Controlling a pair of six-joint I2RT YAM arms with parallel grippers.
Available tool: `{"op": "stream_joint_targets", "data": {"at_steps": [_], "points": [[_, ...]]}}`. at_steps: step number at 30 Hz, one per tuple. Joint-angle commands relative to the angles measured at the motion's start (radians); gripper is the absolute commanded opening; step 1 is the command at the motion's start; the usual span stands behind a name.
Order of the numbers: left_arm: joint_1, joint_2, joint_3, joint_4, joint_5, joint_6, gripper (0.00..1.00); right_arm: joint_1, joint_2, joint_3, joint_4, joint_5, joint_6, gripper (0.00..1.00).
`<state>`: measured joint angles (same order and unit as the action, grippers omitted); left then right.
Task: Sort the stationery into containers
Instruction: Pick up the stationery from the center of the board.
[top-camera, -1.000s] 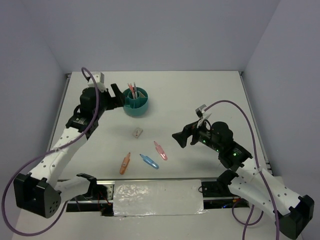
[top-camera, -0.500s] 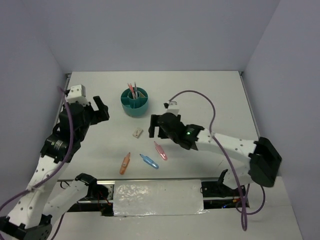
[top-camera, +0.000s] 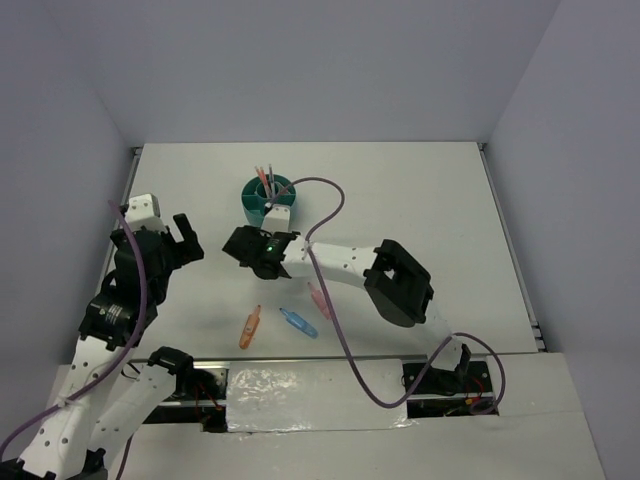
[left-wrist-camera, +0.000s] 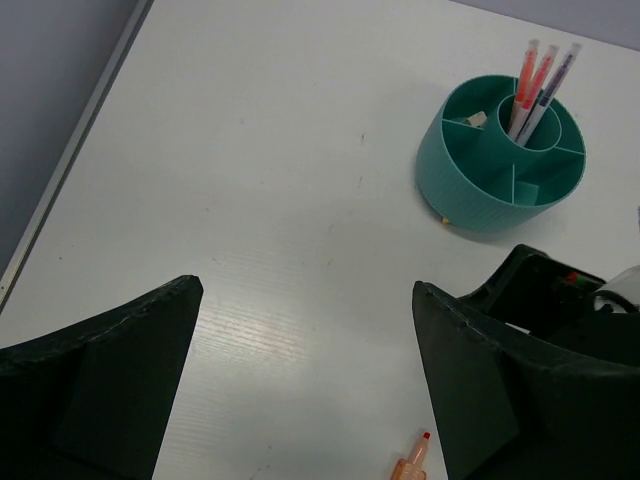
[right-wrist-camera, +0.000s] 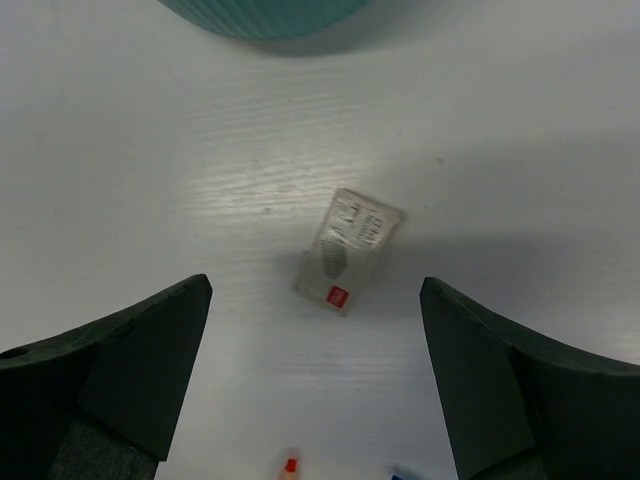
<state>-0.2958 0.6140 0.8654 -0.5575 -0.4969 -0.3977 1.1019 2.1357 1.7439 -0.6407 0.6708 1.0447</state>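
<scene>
Table (top-camera: 420, 200): teal organiser cup (left-wrist-camera: 500, 190) at far centre, pens (left-wrist-camera: 535, 85) in its mid tube. Right gripper (top-camera: 245, 248) hovers over eraser block (right-wrist-camera: 348, 250), jaws apart either side, no contact. Left gripper (left-wrist-camera: 305, 290) idle, jaws apart. Next, prob.: descend, pinch eraser, carry to cup.
</scene>
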Motion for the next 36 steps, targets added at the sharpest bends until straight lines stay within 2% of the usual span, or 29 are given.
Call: {"op": "stream_joint_targets", "data": {"at_steps": [1,12,16,19,20,23,24,25,27,28,31,34,35,36], "points": [[0.006,-0.01,0.0,0.033,0.026,0.036,0.99,0.007,0.027,0.046,-0.114,0.108,0.09,0.92],[0.006,-0.026,-0.005,0.041,0.074,0.048,0.99,-0.002,0.136,0.04,-0.067,0.041,0.072,0.86],[0.006,-0.026,-0.006,0.041,0.08,0.048,0.99,-0.007,0.141,-0.001,0.009,0.004,0.043,0.82],[0.006,-0.023,-0.005,0.041,0.081,0.049,1.0,-0.011,0.145,-0.012,0.0,0.003,0.052,0.62],[0.006,-0.023,-0.005,0.041,0.081,0.049,0.99,-0.008,0.132,-0.023,-0.001,0.004,0.055,0.51],[0.006,-0.025,-0.006,0.044,0.084,0.048,0.99,-0.01,0.064,-0.119,0.056,-0.005,0.057,0.37],[0.006,-0.025,-0.009,0.045,0.089,0.043,0.99,-0.01,0.04,-0.153,0.123,-0.01,0.052,0.35],[0.006,-0.02,-0.009,0.047,0.096,0.04,0.99,-0.01,-0.018,-0.243,0.184,-0.017,-0.009,0.27],[0.006,-0.013,-0.012,0.063,0.15,0.034,0.99,-0.01,-0.081,-0.344,0.359,-0.069,-0.131,0.2],[0.006,0.001,-0.014,0.073,0.182,0.037,0.99,-0.01,-0.133,-0.425,0.5,-0.085,-0.238,0.16],[0.007,0.048,0.003,0.071,0.279,-0.007,0.99,-0.01,-0.244,-0.57,0.694,-0.105,-0.422,0.12],[0.007,0.087,-0.003,0.091,0.449,-0.101,0.99,-0.002,-0.411,-0.778,0.955,-0.224,-0.619,0.13],[0.007,0.096,-0.017,0.106,0.568,-0.159,0.99,0.009,-0.456,-0.828,1.01,-0.267,-0.655,0.13],[0.006,0.11,-0.031,0.16,0.628,-0.197,0.99,0.01,-0.54,-0.91,1.085,-0.293,-0.708,0.14]]}}
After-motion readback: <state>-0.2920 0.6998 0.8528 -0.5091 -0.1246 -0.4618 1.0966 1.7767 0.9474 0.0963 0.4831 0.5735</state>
